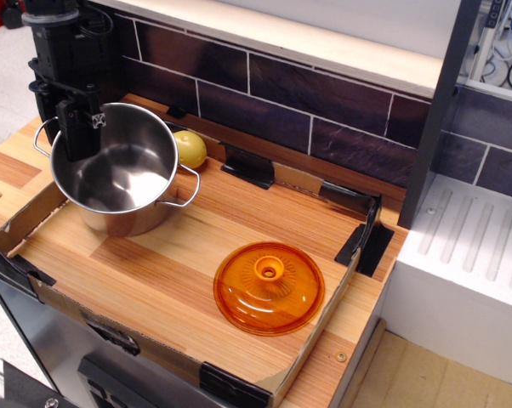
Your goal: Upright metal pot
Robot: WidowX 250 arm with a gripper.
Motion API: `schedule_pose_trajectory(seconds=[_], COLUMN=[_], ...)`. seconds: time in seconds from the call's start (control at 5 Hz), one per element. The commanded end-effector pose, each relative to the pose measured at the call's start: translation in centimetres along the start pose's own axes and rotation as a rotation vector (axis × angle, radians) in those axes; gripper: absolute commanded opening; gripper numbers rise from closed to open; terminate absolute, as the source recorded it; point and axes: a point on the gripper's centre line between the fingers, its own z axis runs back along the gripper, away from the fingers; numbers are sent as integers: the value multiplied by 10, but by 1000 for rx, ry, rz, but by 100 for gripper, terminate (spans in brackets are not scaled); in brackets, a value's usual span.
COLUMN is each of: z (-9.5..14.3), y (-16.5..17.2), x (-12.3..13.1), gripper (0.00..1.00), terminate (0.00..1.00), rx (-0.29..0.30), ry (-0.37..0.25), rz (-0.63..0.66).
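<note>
The shiny metal pot (120, 170) stands upright with its mouth up at the left of the wooden board, its two wire loop handles out to the left and right. My black gripper (77, 127) is at the pot's far left rim, shut on the rim with one finger (76, 136) inside the pot. Whether the pot's base rests on the board or hangs just above it I cannot tell.
An orange translucent domed lid (270, 287) lies right of the board's centre. A yellow round fruit (190, 148) sits just behind the pot. A low cardboard wall (324, 189) with black tape corners rims the board. A dark tiled wall runs behind; a white ribbed unit (469, 246) stands right.
</note>
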Motion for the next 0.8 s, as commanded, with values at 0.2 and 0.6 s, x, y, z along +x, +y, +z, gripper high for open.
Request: schedule_pose_trajectory(seconds=[0.2, 0.6], z=[11, 17], y=[23, 25], x=[-10, -13], gripper=[100, 100], terminate=[0, 0], rx=[202, 296], ry=[-181, -222], rz=[30, 16])
